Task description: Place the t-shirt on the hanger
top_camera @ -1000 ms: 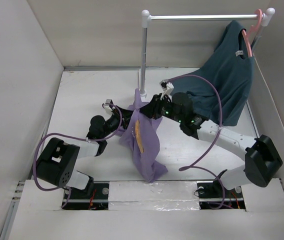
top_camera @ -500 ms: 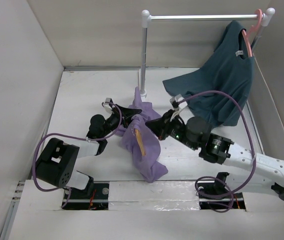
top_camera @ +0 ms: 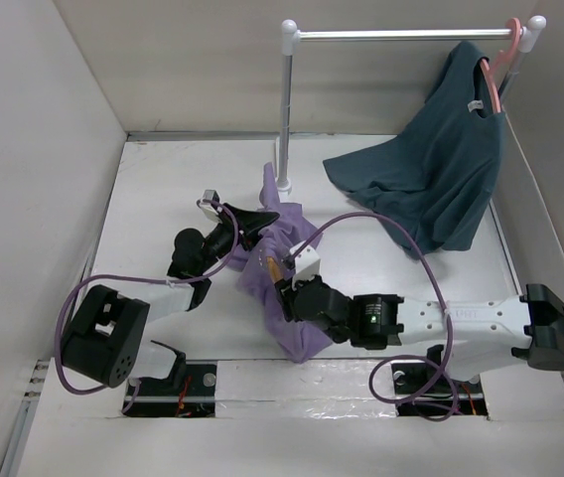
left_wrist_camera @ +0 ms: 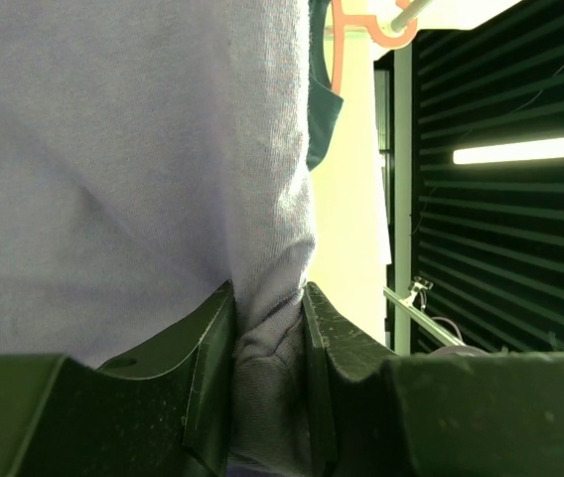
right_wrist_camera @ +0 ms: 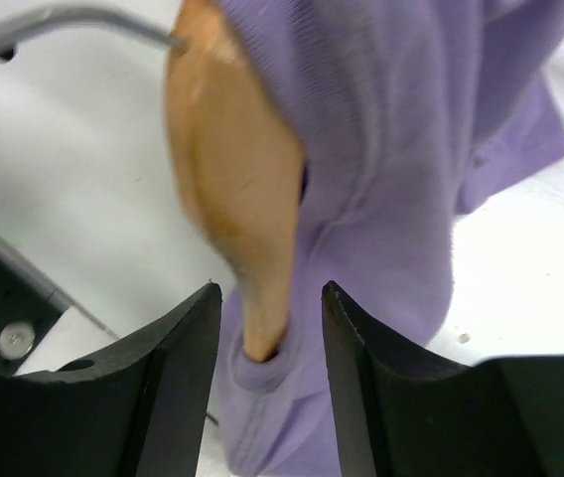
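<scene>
Lavender knit, part-hung: t-shirt [right_wrist_camera: 391,149] draped over one arm of the tan wooden hanger [right_wrist_camera: 242,189], shoulders not yet seated.

Done, by my judgement: one hanger arm is inside the cloth, its tip tucked into a fold. Left to do: feed in the other arm, spread the bunched body, and free the neck around the metal hook [right_wrist_camera: 83,18], which stands bare beyond the cloth. My left gripper [left_wrist_camera: 267,298] is closed almost fully, with a fold of the t-shirt pinched between its jaws and the rest of the cloth spreading out past its tips. My right gripper [right_wrist_camera: 270,293] is open and grips nothing. The hanger's covered tip lies between its jaws with a gap on each side, and the shirt trails off beside its right-hand jaw.
</scene>
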Controlling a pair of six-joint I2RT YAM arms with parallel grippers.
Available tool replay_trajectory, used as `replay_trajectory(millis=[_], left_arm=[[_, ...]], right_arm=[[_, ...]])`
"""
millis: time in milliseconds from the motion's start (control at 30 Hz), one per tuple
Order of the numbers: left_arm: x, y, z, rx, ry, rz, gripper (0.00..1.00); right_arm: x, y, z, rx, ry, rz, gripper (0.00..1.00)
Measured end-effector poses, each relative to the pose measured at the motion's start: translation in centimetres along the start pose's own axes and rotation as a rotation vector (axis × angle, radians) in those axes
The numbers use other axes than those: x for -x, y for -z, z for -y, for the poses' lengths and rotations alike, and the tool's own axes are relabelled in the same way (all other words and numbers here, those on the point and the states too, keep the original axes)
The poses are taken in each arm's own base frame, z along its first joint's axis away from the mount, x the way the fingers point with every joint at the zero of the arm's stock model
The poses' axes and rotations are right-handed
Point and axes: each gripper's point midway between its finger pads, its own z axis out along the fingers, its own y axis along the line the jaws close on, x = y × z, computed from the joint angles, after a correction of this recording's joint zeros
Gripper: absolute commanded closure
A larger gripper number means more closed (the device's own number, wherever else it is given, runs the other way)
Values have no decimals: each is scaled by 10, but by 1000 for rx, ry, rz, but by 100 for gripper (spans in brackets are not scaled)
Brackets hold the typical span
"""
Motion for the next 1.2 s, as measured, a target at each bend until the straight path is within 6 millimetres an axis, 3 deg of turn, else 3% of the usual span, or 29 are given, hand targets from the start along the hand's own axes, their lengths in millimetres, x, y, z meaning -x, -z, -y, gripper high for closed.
replay_trajectory(millis=[267, 533, 633, 700, 767, 867, 933, 967, 1067, 1200], left_arm=[[0, 2, 12, -34, -40, 12, 100], [-1, 2, 14, -39, -51, 13, 100], [0, 2, 14, -41, -56, 16, 100], [0, 2, 15, -43, -57, 20, 100], [3, 2, 15, -44, -57, 33, 100], [3, 2, 15, -45, -57, 36, 100], [4, 3, 15, -45, -60, 34, 87], [4, 3, 15, -45, -62, 31, 71], [4, 5, 15, -45, -117, 22, 53], [10, 8, 21, -25, -232, 49, 43]], right_arm=[[10, -3, 7, -99, 5, 39, 48], [-4, -22, 6, -166, 56, 20, 67], [-4, -23, 10, -192, 67, 28, 68], [-1, -24, 13, -210, 75, 37, 78], [1, -24, 14, -229, 76, 47, 99], [3, -23, 16, -235, 80, 49, 100], [6, -19, 16, -224, 76, 50, 100], [8, -16, 15, -209, 74, 48, 100], [19, -3, 14, -147, 49, 47, 100], [43, 18, 14, -49, -14, 68, 100]])
